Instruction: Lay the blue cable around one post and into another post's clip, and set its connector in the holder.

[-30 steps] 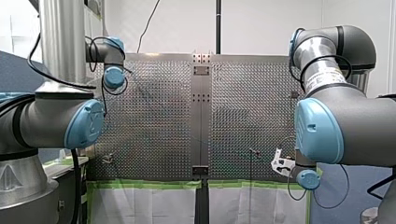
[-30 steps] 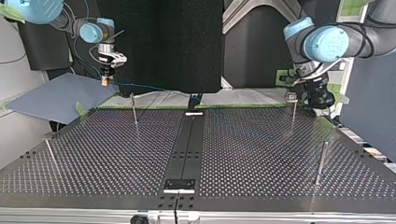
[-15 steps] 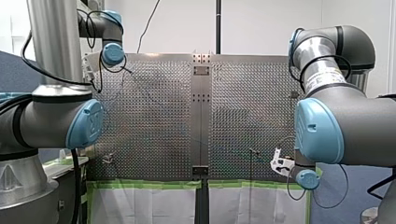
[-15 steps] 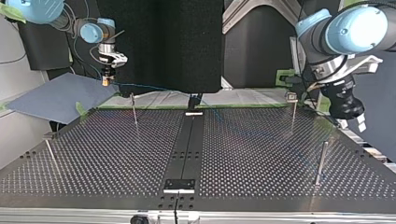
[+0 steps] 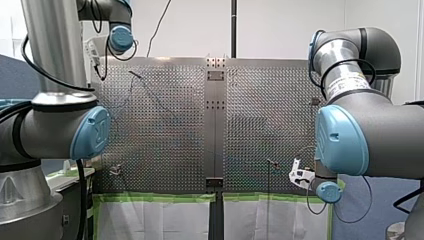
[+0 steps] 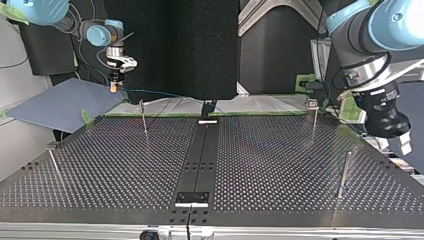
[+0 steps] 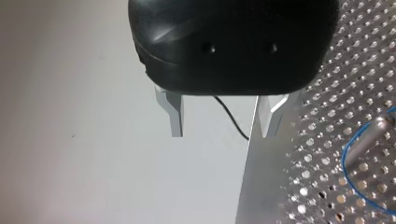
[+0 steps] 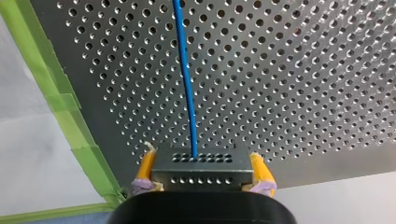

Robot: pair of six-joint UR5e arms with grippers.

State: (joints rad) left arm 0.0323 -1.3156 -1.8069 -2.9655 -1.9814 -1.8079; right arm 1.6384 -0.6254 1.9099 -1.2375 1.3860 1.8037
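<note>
You are pinching the connector (image 8: 201, 171) in your right gripper (image 8: 201, 155), with its yellow pads (image 8: 146, 164) pressing on the block's two sides. From the block, the blue cable (image 8: 186, 79) is running straight ahead of the claw. Its long axis is pointing away over the perforated table (image 8: 299, 70), so the whole line is lying in front of this hand. In the front view that hand is sitting low at the table's near right corner, pointing down.

Your left gripper (image 7: 221, 133) is hanging spread and empty, out past the table's edge. Just beside it a post (image 7: 369, 137) is standing with the cable curving round its foot, so the wrap looks done, as far as I can judge. The left arm is standing tall at the front view's far left, wrist high.

The next move is probably turning on the clip-topped post (image 6: 313, 117) at the top view's far right. It is standing well apart from the connector and nearer your left arm, while your right arm is the one holding the line. I cannot tell which fixture is the holder.
</note>
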